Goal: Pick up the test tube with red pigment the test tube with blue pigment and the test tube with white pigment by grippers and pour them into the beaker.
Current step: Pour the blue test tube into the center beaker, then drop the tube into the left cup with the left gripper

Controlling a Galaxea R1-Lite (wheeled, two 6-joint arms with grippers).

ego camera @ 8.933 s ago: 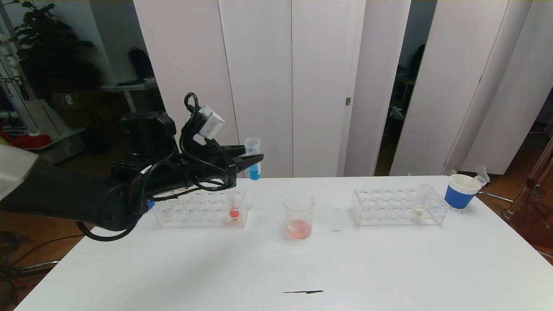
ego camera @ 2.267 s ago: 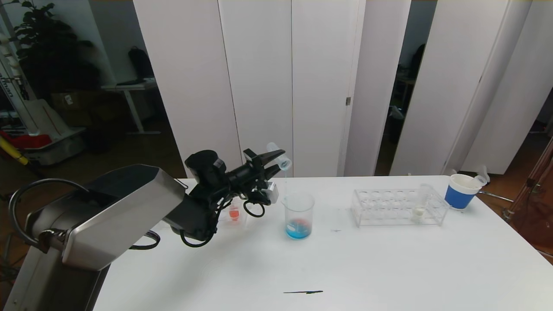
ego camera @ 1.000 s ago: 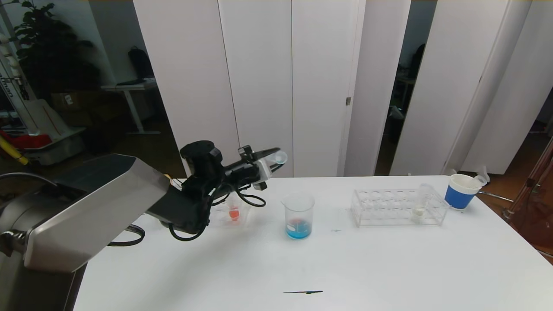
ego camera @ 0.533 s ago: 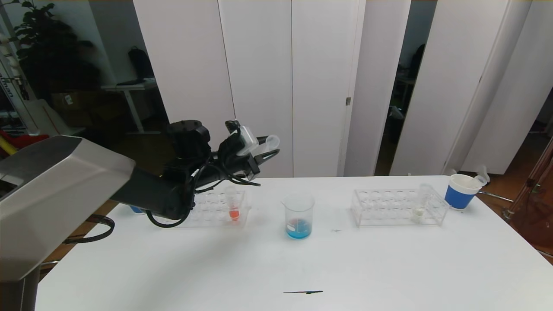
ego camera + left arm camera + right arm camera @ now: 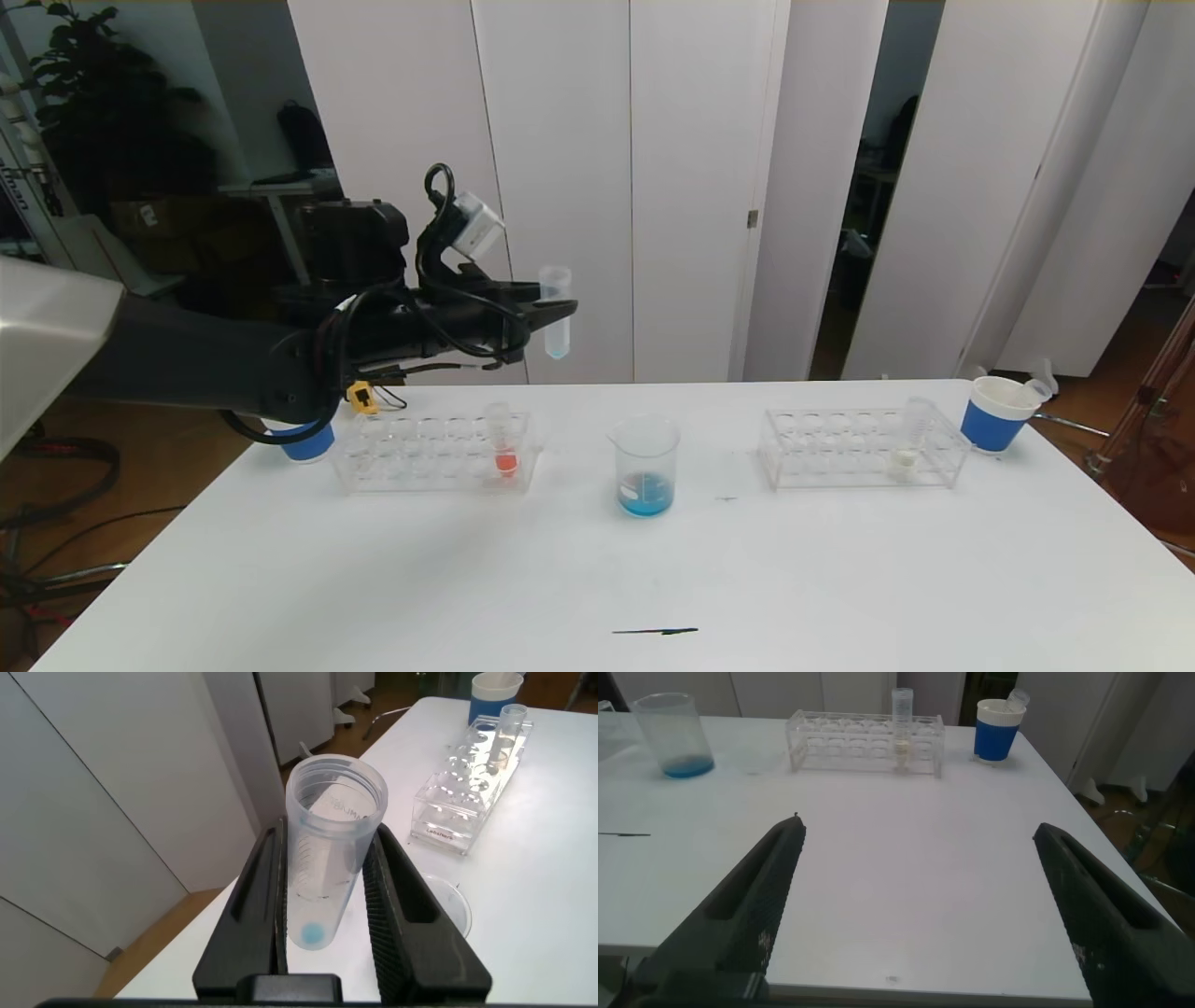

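Observation:
My left gripper [image 5: 556, 315] is shut on the test tube with blue pigment [image 5: 555, 324], held upright high above the table, left of and behind the beaker [image 5: 644, 464]. In the left wrist view the tube [image 5: 327, 849] holds only a small blue drop at its bottom, between the gripper's [image 5: 329, 836] two pads. The beaker has blue liquid at its bottom. The test tube with red pigment [image 5: 504, 441] stands in the left rack [image 5: 411, 455]. The test tube with white pigment [image 5: 909, 439] stands in the right rack [image 5: 840, 448]. My right gripper [image 5: 917, 829] is open and empty, low at the table's near edge.
One blue-and-white paper cup [image 5: 303, 441] stands left of the left rack, another [image 5: 994, 411] at the table's far right corner. A short black mark [image 5: 653, 632] lies on the front of the white table [image 5: 840, 579].
My left arm has drawn back left and up from over the beaker, turning the tube from tipped to upright. Over the longer span the beaker's liquid went from red to blue.

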